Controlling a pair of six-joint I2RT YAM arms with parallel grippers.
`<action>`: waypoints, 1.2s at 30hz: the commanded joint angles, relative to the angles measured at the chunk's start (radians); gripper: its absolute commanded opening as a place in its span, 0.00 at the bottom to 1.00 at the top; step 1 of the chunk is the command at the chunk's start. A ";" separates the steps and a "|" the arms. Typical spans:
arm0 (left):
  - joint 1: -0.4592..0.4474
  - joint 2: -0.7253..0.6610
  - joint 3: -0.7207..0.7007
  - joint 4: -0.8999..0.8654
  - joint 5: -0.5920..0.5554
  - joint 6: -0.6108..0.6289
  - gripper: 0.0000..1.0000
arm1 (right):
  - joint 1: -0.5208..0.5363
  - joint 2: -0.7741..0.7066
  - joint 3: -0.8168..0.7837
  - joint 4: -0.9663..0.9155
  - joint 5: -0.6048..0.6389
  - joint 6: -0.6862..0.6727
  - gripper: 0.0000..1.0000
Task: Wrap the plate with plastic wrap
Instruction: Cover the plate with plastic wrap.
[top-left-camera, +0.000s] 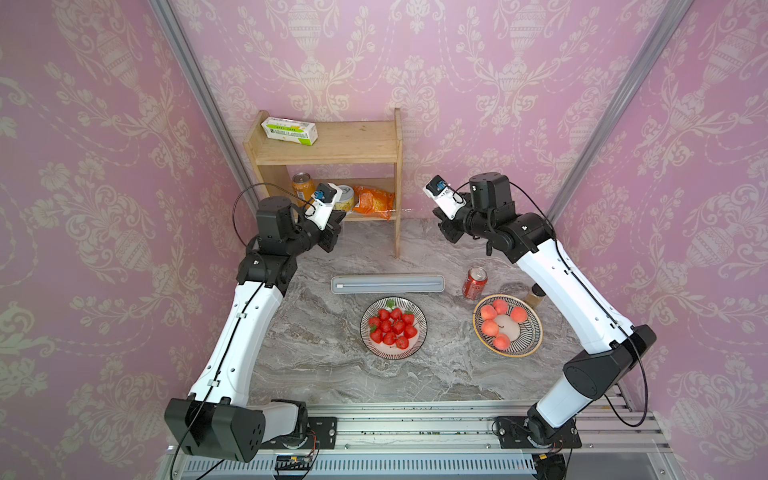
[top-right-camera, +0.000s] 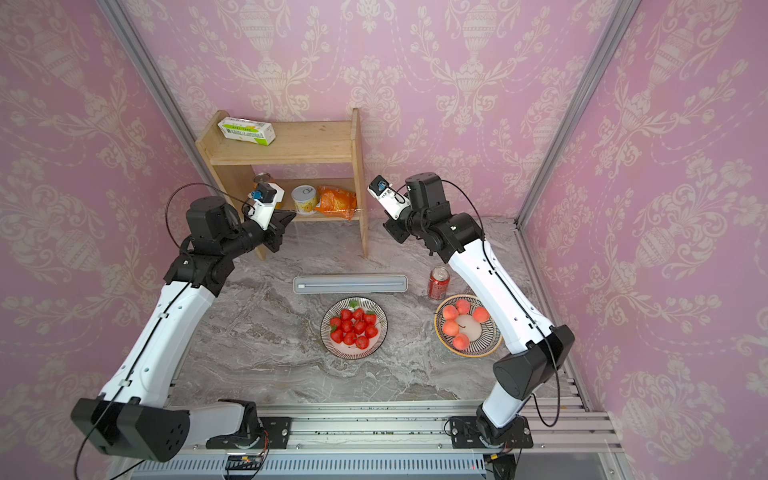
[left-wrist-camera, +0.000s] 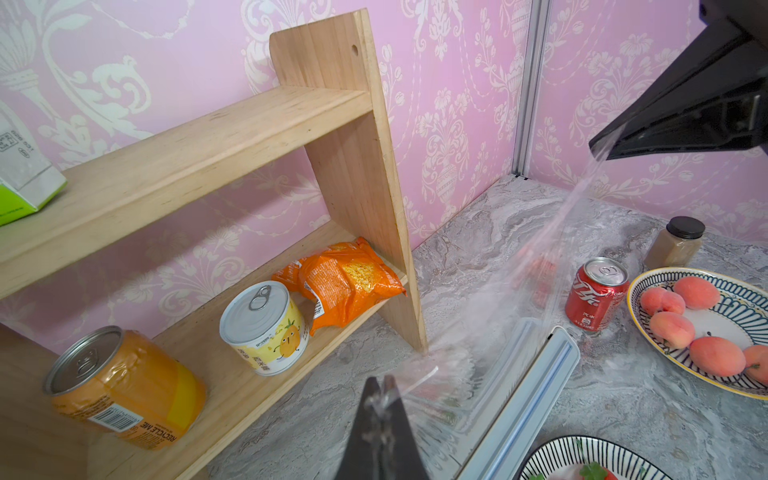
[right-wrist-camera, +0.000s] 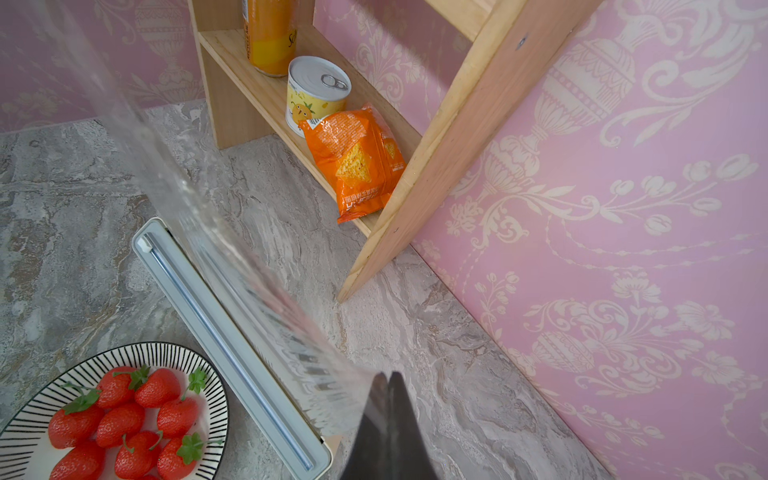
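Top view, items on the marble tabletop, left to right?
Black-striped white plate of strawberries → red soda can → blue-striped yellow-rimmed plate of peaches. Skipped: long cream dispenser box with grey top, just behind the strawberry plate.

Both top views look steeply down from above the arm bases, covering the whole desk (top-left-camera: 332, 374) and shelf (top-left-camera: 353, 143). Wrist views sit close behind left claw (left-wrist-camera: 381, 384) and right claw (right-wrist-camera: 388, 380), high above the desk, facing the shelf. Both share dispenser box (left-wrist-camera: 528, 399) and strawberry plate (right-wrist-camera: 25, 419).
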 joint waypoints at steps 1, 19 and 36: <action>-0.005 -0.062 -0.036 0.053 -0.001 -0.025 0.00 | 0.009 -0.050 -0.050 0.046 -0.004 0.033 0.00; -0.094 -0.368 -0.395 -0.004 -0.095 -0.192 0.00 | 0.072 -0.204 -0.377 0.064 -0.036 0.141 0.00; -0.285 -0.667 -0.715 -0.399 -0.276 -0.881 0.00 | 0.228 -0.401 -0.848 -0.037 -0.063 0.545 0.00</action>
